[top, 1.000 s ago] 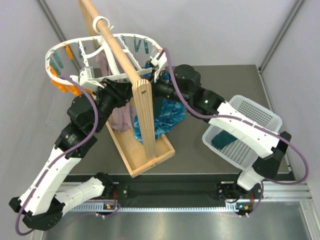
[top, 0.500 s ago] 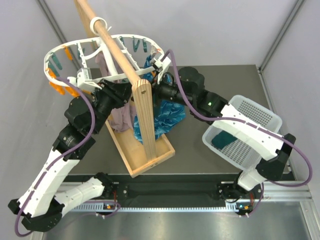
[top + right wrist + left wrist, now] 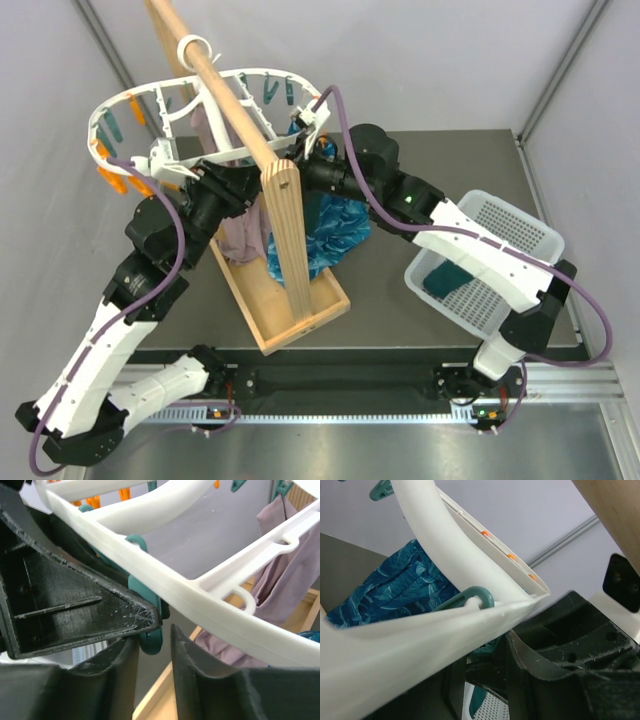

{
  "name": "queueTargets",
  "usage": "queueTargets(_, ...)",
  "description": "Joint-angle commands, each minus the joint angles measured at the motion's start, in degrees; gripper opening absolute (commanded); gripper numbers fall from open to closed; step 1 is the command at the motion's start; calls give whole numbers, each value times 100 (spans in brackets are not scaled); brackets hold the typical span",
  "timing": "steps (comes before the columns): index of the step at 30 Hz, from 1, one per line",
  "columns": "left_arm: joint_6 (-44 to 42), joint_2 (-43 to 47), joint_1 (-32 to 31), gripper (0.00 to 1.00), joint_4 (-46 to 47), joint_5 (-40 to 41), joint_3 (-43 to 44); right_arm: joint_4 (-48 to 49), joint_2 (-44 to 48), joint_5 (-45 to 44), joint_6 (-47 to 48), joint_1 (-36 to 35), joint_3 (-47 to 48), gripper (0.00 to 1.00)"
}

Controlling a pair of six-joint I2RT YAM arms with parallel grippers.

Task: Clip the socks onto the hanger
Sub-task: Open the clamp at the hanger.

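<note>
We find the white, peg-fringed oval hanger [image 3: 200, 602] on its wooden pole [image 3: 235, 105] between left gripper [image 3: 160, 165] and right gripper [image 3: 166, 630], both part-closed, whether gripping we cannot tell, one dark teal sock [image 3: 447, 281] in the basket [image 3: 510, 222].

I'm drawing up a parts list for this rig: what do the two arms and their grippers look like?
Both the left arm and right arm have white shells on the long links, rounded black joints, and a purple cable looping alongside. The right gripper has black fingers.
</note>
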State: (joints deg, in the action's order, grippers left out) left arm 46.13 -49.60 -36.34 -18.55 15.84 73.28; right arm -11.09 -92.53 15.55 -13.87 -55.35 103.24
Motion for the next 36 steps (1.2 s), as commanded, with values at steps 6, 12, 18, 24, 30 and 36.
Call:
queueTargets(6,379,346,13,26,430,-19,-551,617,-2,-104,-257,-72,153,0)
queueTargets(12,441,566,13,47,466,227,-665,723,156,-210,-266,-81,-129,0)
queueTargets(18,344,662,13,68,563,139,-674,705,209,-281,-274,-72,-199,0)
queueTargets(24,327,610,13,67,624,201,-683,714,165,-114,-301,-81,-120,0)
queueTargets(30,283,381,13,63,598,262,-507,617,148,-87,-248,-107,-94,0)
queueTargets(36,90,179,13,65,642,403,-402,477,139,-87,-107,-134,-41,0)
